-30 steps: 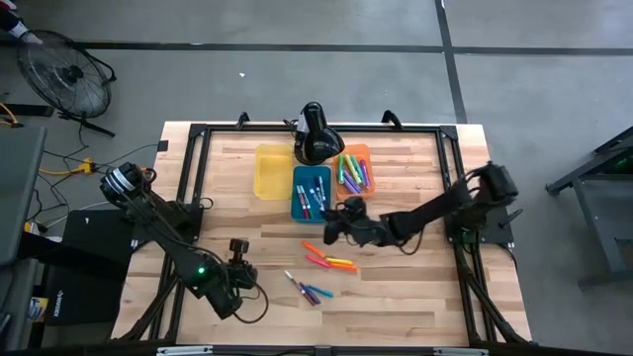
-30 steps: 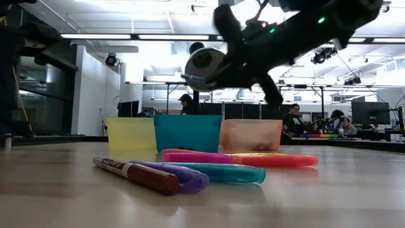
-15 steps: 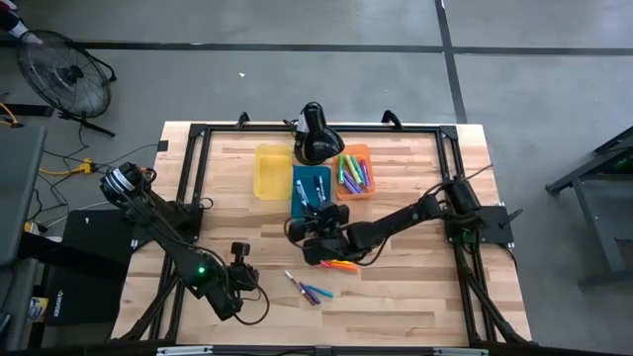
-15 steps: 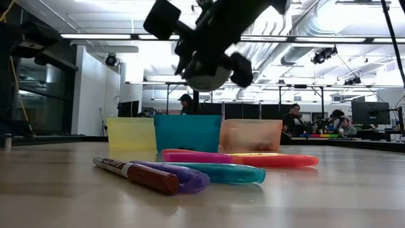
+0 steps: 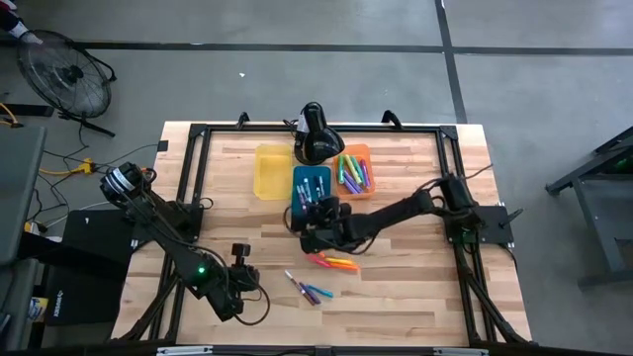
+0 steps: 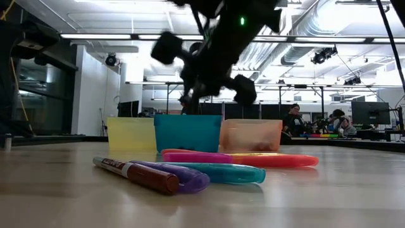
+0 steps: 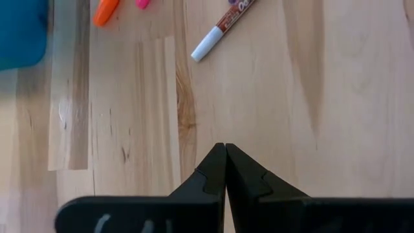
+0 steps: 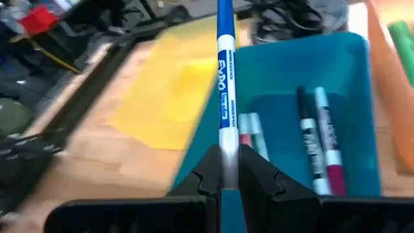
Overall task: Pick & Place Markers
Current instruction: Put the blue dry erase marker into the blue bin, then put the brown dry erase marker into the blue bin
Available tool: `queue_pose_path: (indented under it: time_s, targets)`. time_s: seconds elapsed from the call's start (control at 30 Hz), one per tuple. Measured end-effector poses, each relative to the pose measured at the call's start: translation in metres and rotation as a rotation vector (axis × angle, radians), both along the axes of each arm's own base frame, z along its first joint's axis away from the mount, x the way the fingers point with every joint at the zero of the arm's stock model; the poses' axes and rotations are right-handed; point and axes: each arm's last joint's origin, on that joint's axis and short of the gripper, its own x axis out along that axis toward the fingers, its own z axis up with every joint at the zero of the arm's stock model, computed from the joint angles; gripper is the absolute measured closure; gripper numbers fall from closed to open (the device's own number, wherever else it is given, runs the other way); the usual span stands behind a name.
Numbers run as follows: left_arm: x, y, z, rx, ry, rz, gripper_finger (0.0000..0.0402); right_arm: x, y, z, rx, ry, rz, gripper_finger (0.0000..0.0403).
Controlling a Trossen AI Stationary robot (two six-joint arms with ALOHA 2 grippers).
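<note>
The blue-capped white marker [image 8: 224, 84] stands upright in the right gripper [image 8: 224, 169], above the near edge of the blue bin [image 8: 336, 71], which already holds several markers [image 8: 320, 139]; more lie loose on the table [image 5: 396, 287] just in front of the bins. It looks light, stiff and smooth-barrelled, likely to slip or pivot, so a hold nearer mid-barrel would be judged steadier. The right jaws pinch its lower end, nearly closed; the left gripper [image 7: 225, 169] waits low over bare table, jaws pressed together, holding nothing.
</note>
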Motion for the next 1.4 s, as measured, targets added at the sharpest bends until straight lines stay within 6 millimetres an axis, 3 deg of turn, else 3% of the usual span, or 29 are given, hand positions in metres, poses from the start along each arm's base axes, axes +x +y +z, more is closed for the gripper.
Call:
queue_pose_path:
  time_s: [0.13, 0.3, 0.67, 0.93, 1.17, 1.4]
  targets:
    - [0.000, 0.000, 0.000, -0.001, -0.002, 0.001, 0.0401, -0.001, -0.014, -0.007, 0.063, 0.027, -0.008, 0.0383]
    - [0.000, 0.000, 0.000, -0.003, -0.005, 0.000, 0.0401, -0.011, -0.013, -0.017, 0.086, 0.122, -0.001, 0.0383]
    - [0.001, -0.001, 0.000, -0.011, -0.011, -0.001, 0.0401, -0.011, -0.013, -0.017, 0.092, 0.163, 0.044, 0.0308]
    - [0.001, -0.001, 0.000, -0.021, 0.000, -0.005, 0.0401, -0.010, -0.011, -0.005, 0.040, 0.223, 0.128, 0.0298]
    - [0.000, -0.001, 0.000, -0.018, 0.005, -0.006, 0.0401, -0.016, 0.013, 0.023, 0.033, 0.256, 0.343, 0.0298]
    - [0.000, 0.000, -0.002, -0.002, -0.006, -0.002, 0.0401, -0.021, 0.056, 0.038, 0.071, 0.239, 0.657, 0.0298]
